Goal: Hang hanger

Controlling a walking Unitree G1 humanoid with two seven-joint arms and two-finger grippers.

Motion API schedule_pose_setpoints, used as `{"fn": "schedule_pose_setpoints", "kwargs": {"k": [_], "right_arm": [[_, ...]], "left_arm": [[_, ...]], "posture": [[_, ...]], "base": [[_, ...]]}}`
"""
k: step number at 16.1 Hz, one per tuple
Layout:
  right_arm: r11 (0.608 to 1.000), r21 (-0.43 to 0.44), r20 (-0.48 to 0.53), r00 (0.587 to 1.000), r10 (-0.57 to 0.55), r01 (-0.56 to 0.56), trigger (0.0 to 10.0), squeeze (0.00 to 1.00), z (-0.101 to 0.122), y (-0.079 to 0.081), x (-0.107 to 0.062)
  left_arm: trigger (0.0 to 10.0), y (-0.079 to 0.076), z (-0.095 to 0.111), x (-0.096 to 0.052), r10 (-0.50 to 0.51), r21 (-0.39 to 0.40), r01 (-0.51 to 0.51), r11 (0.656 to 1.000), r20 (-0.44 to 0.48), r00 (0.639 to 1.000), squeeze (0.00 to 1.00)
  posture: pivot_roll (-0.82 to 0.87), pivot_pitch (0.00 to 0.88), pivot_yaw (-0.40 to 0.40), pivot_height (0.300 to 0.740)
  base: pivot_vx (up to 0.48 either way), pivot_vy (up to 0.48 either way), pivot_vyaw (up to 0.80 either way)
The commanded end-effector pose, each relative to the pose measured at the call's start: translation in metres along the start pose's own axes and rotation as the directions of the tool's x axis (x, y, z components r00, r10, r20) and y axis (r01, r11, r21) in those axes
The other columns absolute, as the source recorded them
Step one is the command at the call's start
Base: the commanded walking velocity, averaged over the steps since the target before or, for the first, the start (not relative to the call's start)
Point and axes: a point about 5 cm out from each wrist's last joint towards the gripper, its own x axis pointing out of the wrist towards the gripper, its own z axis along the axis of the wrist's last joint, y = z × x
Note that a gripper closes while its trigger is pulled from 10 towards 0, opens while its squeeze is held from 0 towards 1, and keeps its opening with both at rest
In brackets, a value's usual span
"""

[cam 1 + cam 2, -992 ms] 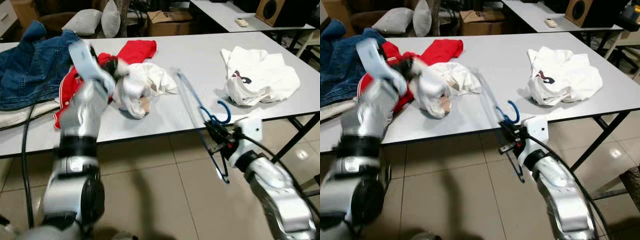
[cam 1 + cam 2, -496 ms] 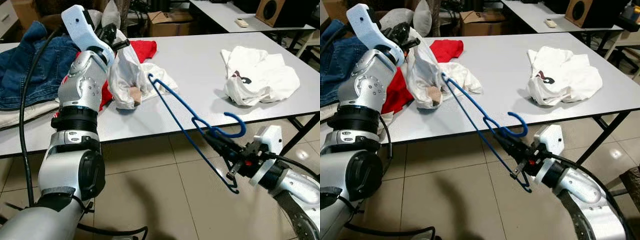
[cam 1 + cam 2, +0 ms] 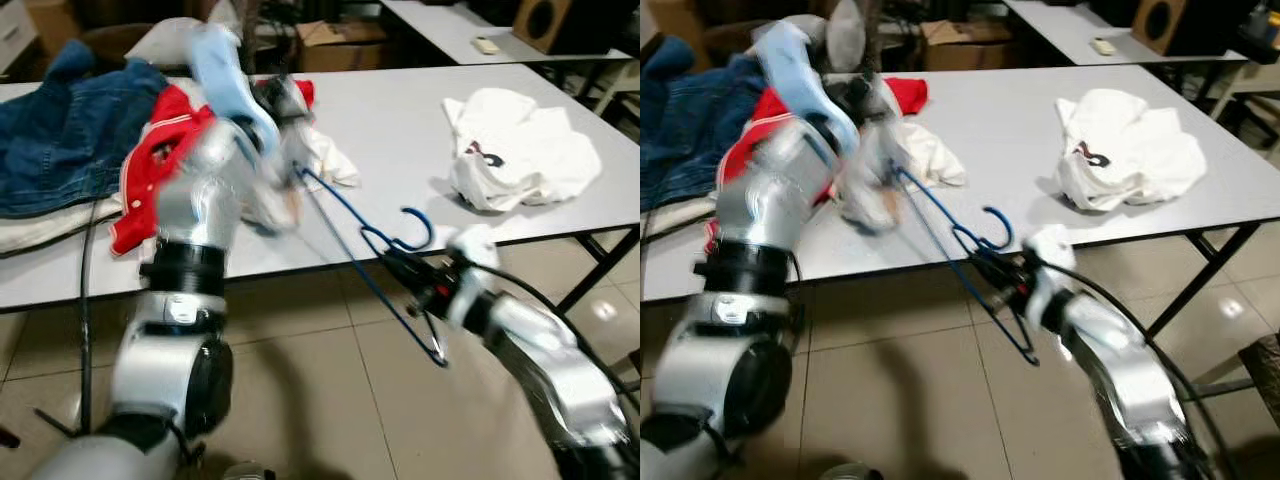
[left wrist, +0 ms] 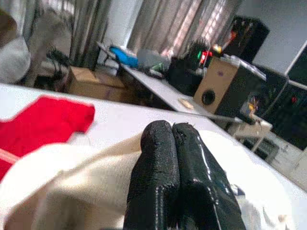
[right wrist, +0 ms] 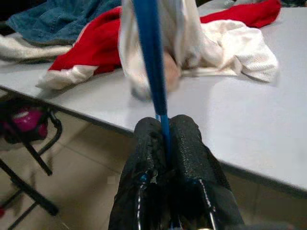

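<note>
Blue wire makes up our thin clothes hanger (image 3: 365, 255), and we hold it in our right gripper (image 3: 412, 277) at lower centre of the left eye view, out over the tiled floor (image 3: 330, 400) just off the front edge of the grey table (image 3: 400, 130). The right wrist view shows both black fingers (image 5: 187, 158) closed tight on the blue wire, which runs straight out between them. We judge the grip sits near the hook so the far shoulder can point up toward the cloth.

Our left gripper (image 4: 175, 143) is raised at upper centre-left, blurred in the head views. Its wrist view shows the fingers pressed together on a cream-white cotton garment (image 4: 72, 182), lifted off the table, probably to offer an opening to the hanger's tip.

That tip reaches the white cloth beside the red top (image 3: 160, 165); whether it is inside the fabric we cannot tell. The hanger looks slim, triangular and springy, with an open curved hook standing upward. A blue denim jacket (image 3: 70, 130) and a crumpled white printed shirt (image 3: 520, 150) lie apart on the table.
</note>
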Motion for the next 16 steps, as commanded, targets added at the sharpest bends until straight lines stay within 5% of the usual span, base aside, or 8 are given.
{"fn": "schedule_pose_setpoints", "kwargs": {"k": [1,5,8,9,10,11,16], "right_arm": [[1.000,-0.014,-0.007,1.000,-0.024,0.024,10.0,0.00,0.002,-0.005,0.001],[0.998,0.022,0.058,0.996,-0.060,0.059,10.0,0.00,0.013,-0.013,0.006],[0.981,0.139,0.112,0.982,-0.152,0.136,10.0,0.00,0.019,-0.023,0.004],[0.975,0.171,0.112,0.981,-0.160,0.139,10.0,0.00,0.018,-0.022,0.005],[0.973,0.183,0.107,0.981,-0.159,0.138,10.0,0.00,0.016,-0.022,0.006],[0.976,0.179,0.094,0.985,-0.146,0.128,10.0,0.00,0.014,-0.020,0.007],[0.974,0.197,0.081,0.988,-0.131,0.113,10.0,0.00,0.012,-0.019,0.008]], "left_arm": [[0.0,-0.004,0.006,-0.001,-0.007,0.017,0.007,1.000,0.016,1.000,0.00],[0.0,-0.007,-0.004,-0.010,0.006,0.048,-0.005,0.999,-0.018,1.000,0.00],[0.0,-0.008,-0.010,-0.011,-0.009,0.079,0.014,0.997,-0.071,0.997,0.00],[10.0,-0.012,-0.018,-0.011,-0.057,0.117,0.072,0.991,-0.129,0.990,0.00],[10.0,-0.012,-0.025,-0.012,-0.064,0.172,0.095,0.981,-0.174,0.983,0.05],[10.0,-0.012,-0.026,-0.013,-0.079,0.149,0.107,0.983,-0.182,0.980,1.00],[10.0,-0.008,-0.021,-0.034,-0.214,0.212,0.258,0.943,-0.210,0.954,1.00]], "posture": [[-0.01,0.000,-0.032,0.740],[0.00,0.000,-0.061,0.740],[-0.01,0.000,-0.055,0.740],[-0.01,0.000,-0.052,0.740],[-0.01,0.000,-0.052,0.740],[-0.01,0.000,-0.048,0.740],[-0.01,0.000,-0.059,0.740]], "base": [[0.000,0.000,0.00],[0.000,0.000,0.00],[0.000,0.000,0.00],[0.000,0.000,0.00],[0.000,0.000,0.00],[0.000,0.000,0.00],[0.000,0.000,0.00]]}}
